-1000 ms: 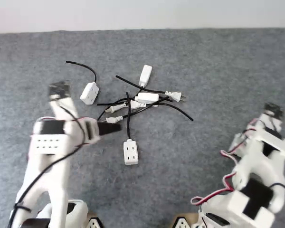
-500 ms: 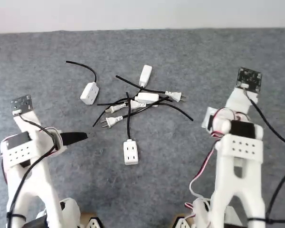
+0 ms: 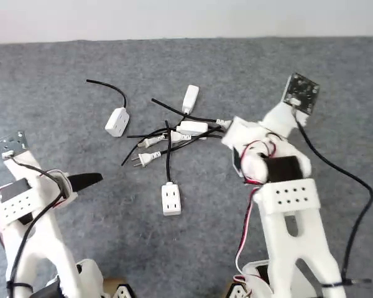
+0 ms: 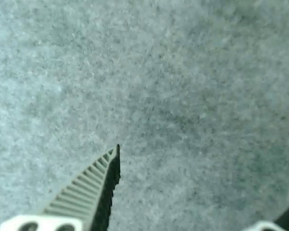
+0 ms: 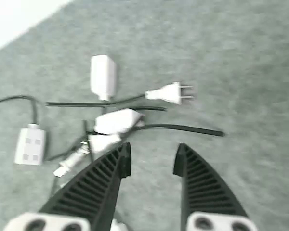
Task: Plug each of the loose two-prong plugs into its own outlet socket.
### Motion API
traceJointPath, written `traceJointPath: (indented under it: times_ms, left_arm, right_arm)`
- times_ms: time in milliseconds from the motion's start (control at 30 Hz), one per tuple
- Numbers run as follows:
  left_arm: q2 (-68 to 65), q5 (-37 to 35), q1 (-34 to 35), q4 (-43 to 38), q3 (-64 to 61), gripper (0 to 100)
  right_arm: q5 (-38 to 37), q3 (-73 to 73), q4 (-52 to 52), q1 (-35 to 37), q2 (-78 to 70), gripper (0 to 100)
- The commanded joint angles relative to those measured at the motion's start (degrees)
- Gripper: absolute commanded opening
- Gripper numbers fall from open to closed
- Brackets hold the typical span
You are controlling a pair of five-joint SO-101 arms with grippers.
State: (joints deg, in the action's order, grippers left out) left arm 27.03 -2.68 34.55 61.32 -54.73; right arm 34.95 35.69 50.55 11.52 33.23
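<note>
Sockets, four, all white: socket at the left on a curling black cord, socket farthest back, socket in the middle of the tangle, socket nearest the arms at the end of a straight cord. Plugs, four made out, two-prong, all loose: plug at the near left of the tangle with prongs toward the left side, plug just behind it, plug beside the middle socket, plug at the right end of the heap with prongs pointing away from the sockets. Cords black, short, crossing one another; number not clear.

Grey felt-like mat over the whole table, pale wall along the far edge.

Right claw: parted about halfway, grips nothing, hangs over the right edge of the heap. Seen from its wrist: middle socket just ahead of one fingertip, right-end plug farther ahead beyond the gap, apart from both fingers. Covers part of that plug in the high view.

Left claw: spread wide, grips nothing, points toward the heap from the left, well apart from it. Nearest to it the plug with prongs toward the left, next the left socket. Grey mat beneath it in its wrist view.
</note>
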Motion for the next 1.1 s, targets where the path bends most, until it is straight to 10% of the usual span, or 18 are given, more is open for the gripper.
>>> traceJointPath:
  times_ms: [0,500,1067]
  left_arm:
    - [0.2,0.4,0.4,-1.1,0.5,52]
    - [0.1,0.4,0.4,-5.1,-0.7,52]
    - [-23.2,0.4,-0.1,-0.4,14.4,46]
  right_arm:
    - [1.4,-4.2,-6.5,1.5,-4.8,16.5]
    - [-12.2,-21.3,-11.2,0.0,-30.3,0.8]
    - [-52.3,-27.3,-18.2,-2.7,-45.5,0.9]
